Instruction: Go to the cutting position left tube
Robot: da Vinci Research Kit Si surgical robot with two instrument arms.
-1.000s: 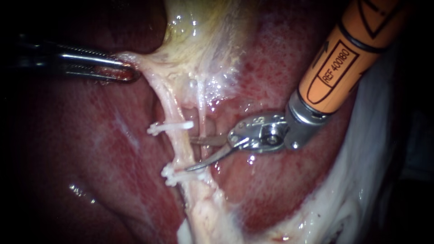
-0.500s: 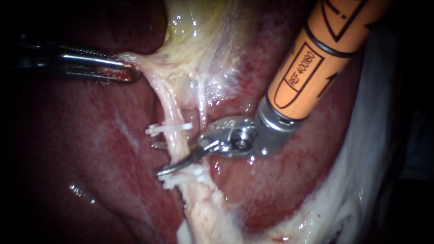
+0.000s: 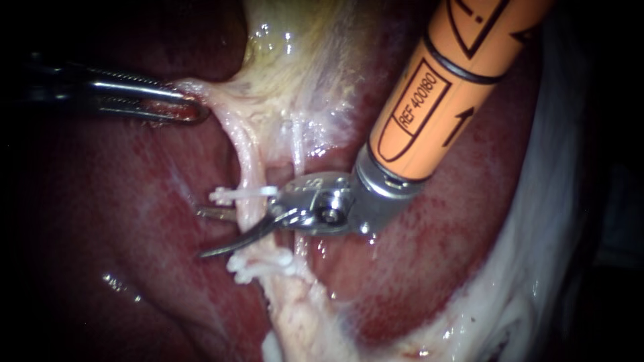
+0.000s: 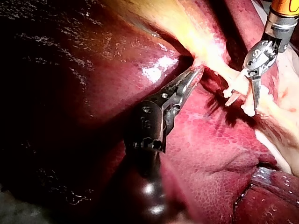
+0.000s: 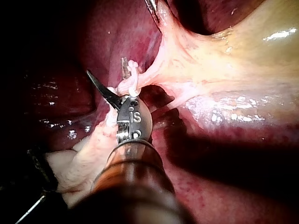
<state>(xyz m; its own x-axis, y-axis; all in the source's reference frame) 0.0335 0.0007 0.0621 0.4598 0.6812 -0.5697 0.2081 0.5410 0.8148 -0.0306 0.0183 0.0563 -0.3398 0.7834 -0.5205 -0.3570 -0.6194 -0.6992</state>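
Right, the right instrument [image 3: 202, 233], an orange-sleeved shaft with a steel wrist and two slim curved blades, sits square across the left tube [image 3: 249, 164]. That tube is the pale pink cord running down from the pale, yellow-tinged gallbladder [image 3: 302, 67]. The blades are apart with a clear gap, and the tube lies in that gap. It is caught between the upper white plastic clip [image 3: 240, 194] and the lower white plastic clip [image 3: 260, 263]. Both tips poke out past the tube over the dark red liver [image 3: 121, 221]. The thinner right tube [image 3: 297, 147] stands just beside.

Over on the other side, the left instrument [image 3: 191, 108], with slim toothed steel jaws, is clamped on the gallbladder's lower edge, and the tissue there is stretched taut.

The endoscope leaves those left jaws half in shadow. The left wrist view shows their whole length, closed flat on the pale tissue. The right wrist view adds that one dark curved blade lies on one side of the tube and the other blade on the far side.

A second ago the blade tips only reached the tube's right side. Now they've crossed it fully. The left instrument hasn't budged.
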